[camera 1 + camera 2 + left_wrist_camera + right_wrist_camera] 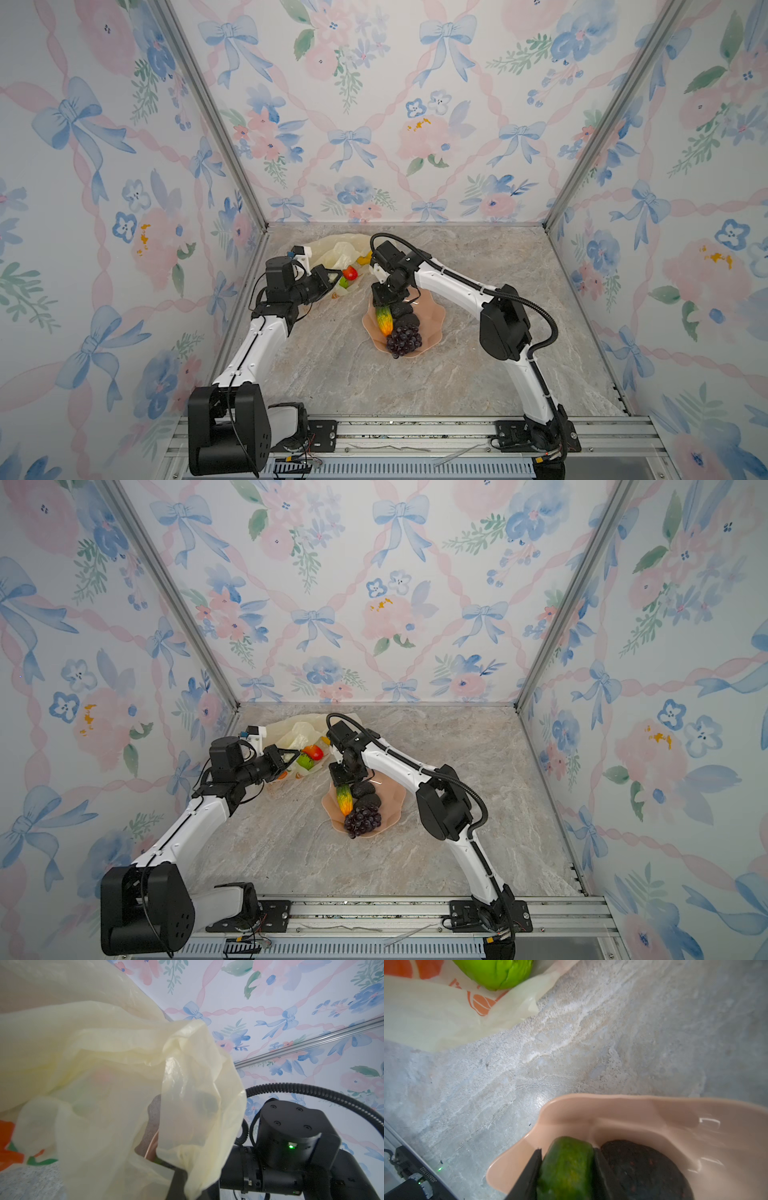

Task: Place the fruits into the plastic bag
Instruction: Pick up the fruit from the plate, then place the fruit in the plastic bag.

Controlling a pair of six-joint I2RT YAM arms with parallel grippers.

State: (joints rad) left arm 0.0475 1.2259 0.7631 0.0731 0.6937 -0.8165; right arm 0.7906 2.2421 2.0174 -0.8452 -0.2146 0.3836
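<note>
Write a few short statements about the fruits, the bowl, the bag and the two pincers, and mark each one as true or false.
1. The grapes lie in the pink bowl. True.
2. The black avocados are in the bag. False: both lie in the bowl, beside the grapes.
3. The right pincer has one finger on each side of the green end of the cucumber. True.
4. The left pincer hangs wide open above the bowl. False: it is shut on the edge of the bag, away from the bowl.
</note>
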